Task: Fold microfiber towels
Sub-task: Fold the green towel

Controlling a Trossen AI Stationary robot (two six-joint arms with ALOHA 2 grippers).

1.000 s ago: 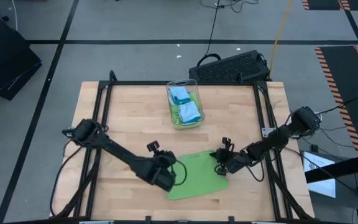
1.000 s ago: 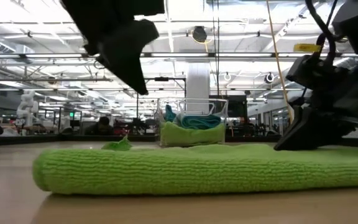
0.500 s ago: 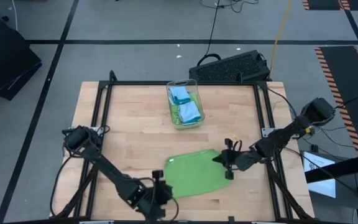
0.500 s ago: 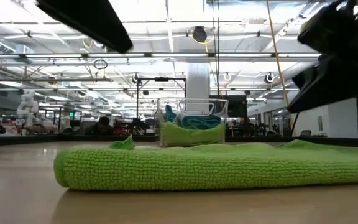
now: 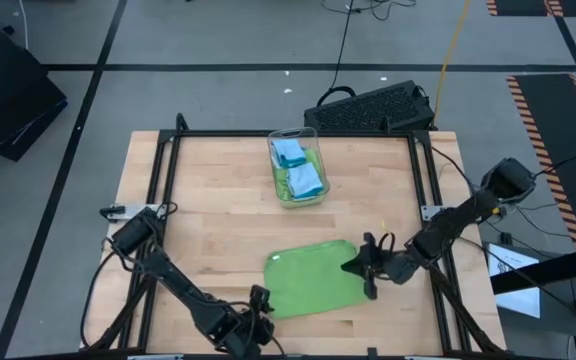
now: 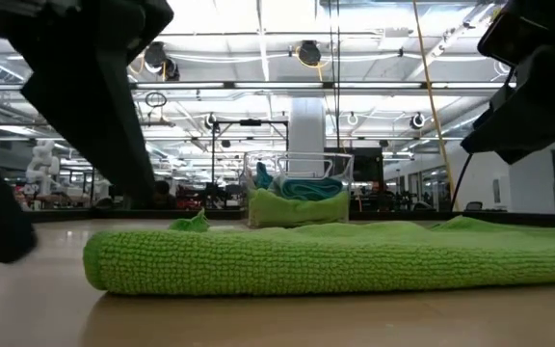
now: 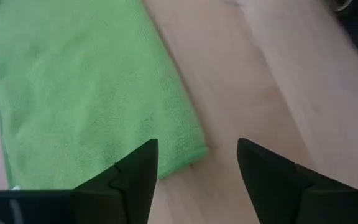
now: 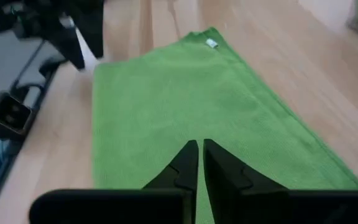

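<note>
A lime green microfiber towel lies folded over and flat on the wooden table, near its front edge, and also shows in the low view. My left gripper stands open just off the towel's near left corner, clear of the cloth. My right gripper hovers shut above the towel's right part, raised off it as the low view shows. A small white tag sits at a towel corner.
A clear plastic bin with blue and green towels stands at the table's far middle, also in the low view. Black frame rails run along the table's sides. Bare wood lies to the left of the towel.
My left gripper has come off the towel's near left part and drawn back toward the table's near edge. My right gripper has risen off the towel's right edge and shifted a little toward the right. The towel now lies free, its near left corner shifted slightly to the right.
</note>
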